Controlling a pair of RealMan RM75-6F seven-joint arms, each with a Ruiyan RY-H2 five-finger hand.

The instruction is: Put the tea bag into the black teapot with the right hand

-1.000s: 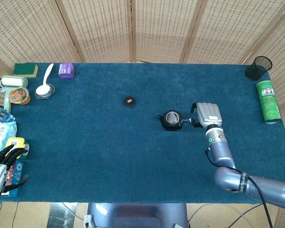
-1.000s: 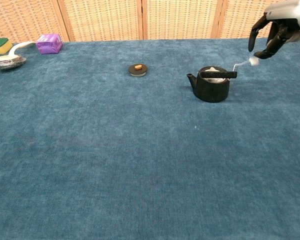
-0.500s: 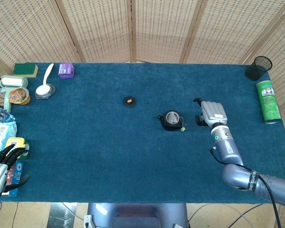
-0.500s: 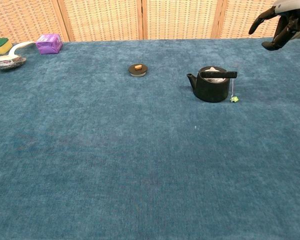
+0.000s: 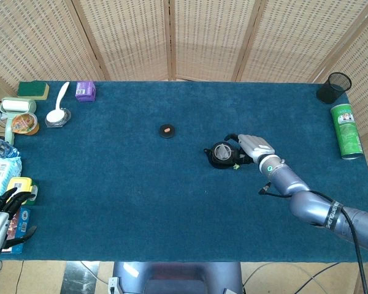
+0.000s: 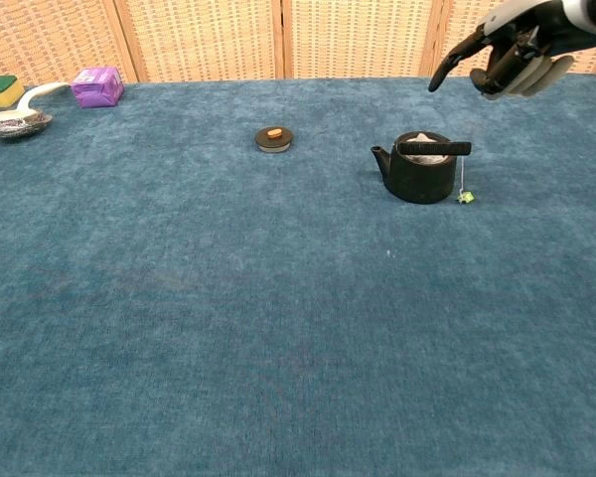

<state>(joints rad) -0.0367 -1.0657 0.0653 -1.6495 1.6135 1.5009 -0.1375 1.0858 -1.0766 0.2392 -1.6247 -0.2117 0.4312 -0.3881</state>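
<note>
The black teapot (image 5: pixel 220 155) (image 6: pixel 418 169) stands right of the table's middle, lid off, with the white tea bag (image 6: pixel 426 143) inside it. The bag's string hangs over the right rim, its green tag (image 5: pixel 236 166) (image 6: pixel 465 197) lying on the cloth beside the pot. My right hand (image 5: pixel 250 147) (image 6: pixel 513 45) hovers above and just right of the pot, one finger stretched out toward it, holding nothing. My left hand (image 5: pixel 1 215) hovers over the table's near left corner, fingers apart and empty.
The teapot lid (image 5: pixel 166 131) (image 6: pixel 273 138) lies left of the pot. A purple box (image 5: pixel 84 90), spoon in a dish (image 5: pixel 57 116) and sponge (image 5: pixel 33 89) sit far left. A green can (image 5: pixel 346 130) and black mesh cup (image 5: pixel 333 87) stand far right. Packets (image 5: pixel 19 187) crowd the left edge.
The right hand let go of the tag, which dropped beside the pot. The hand pulled back right, then swung back left over the pot.
</note>
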